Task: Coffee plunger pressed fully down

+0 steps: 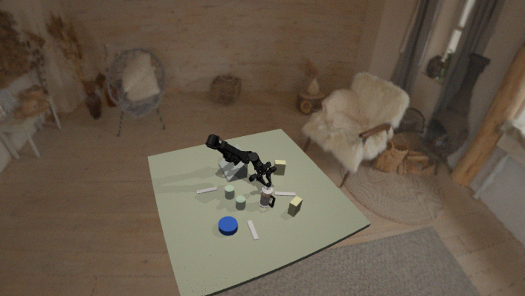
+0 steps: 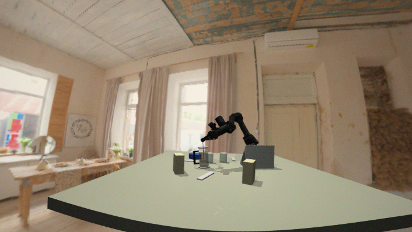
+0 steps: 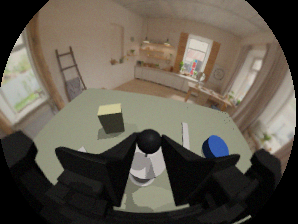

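Note:
The coffee press point(image 1: 265, 199) point(image 2: 203, 162) stands upright on the pale green table, with a clear body, a white lid and a black side handle. In the wrist view its lid point(image 3: 145, 167) shows below the fingers. The round black plunger knob point(image 2: 202, 140) point(image 3: 149, 141) is above the lid, with a short length of thin rod point(image 2: 202, 144) showing between them. My gripper point(image 1: 268, 184) point(image 3: 149, 136) is shut on the knob, one finger on each side of it. The arm slants down to the press from the grey box side.
One yellow-topped block point(image 1: 294, 207) point(image 2: 178, 164) point(image 3: 111, 120) stands on the handle side; another point(image 1: 279, 168) point(image 2: 248, 172) stands nearer the arm. Two green cups point(image 1: 229, 192) point(image 1: 240, 203), a blue disc point(image 1: 227, 225) point(image 3: 215, 147) and white strips point(image 1: 285, 193) point(image 1: 253, 230) point(image 1: 207, 190) lie around. A grey box point(image 2: 260, 157) is by the arm's base.

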### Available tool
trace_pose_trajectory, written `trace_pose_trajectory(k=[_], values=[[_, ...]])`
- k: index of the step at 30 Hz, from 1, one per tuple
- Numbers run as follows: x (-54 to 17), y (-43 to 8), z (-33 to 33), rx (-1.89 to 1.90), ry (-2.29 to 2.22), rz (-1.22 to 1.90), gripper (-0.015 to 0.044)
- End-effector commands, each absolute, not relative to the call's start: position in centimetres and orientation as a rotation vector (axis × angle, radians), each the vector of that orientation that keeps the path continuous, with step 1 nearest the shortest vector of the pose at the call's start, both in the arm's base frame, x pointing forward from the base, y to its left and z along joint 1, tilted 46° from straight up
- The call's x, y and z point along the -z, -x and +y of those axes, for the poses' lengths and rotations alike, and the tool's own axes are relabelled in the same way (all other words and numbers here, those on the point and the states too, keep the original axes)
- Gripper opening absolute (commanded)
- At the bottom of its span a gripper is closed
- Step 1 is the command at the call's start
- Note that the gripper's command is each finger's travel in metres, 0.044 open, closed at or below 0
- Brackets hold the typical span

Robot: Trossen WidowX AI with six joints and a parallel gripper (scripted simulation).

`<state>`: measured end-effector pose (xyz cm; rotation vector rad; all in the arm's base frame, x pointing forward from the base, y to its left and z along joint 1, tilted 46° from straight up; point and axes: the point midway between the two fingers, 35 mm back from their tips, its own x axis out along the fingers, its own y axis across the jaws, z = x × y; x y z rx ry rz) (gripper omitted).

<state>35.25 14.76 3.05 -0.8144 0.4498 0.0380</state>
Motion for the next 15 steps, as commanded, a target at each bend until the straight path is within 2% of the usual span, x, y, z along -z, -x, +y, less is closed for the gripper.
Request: trace_pose_trajectory(k=[1, 15], values=[[-1.69, -35.30, 13.34, -0.026, 0.840, 0.485, 0.0127], [-1.62, -35.64, 13.55, -0.026, 0.840, 0.485, 0.0127]])
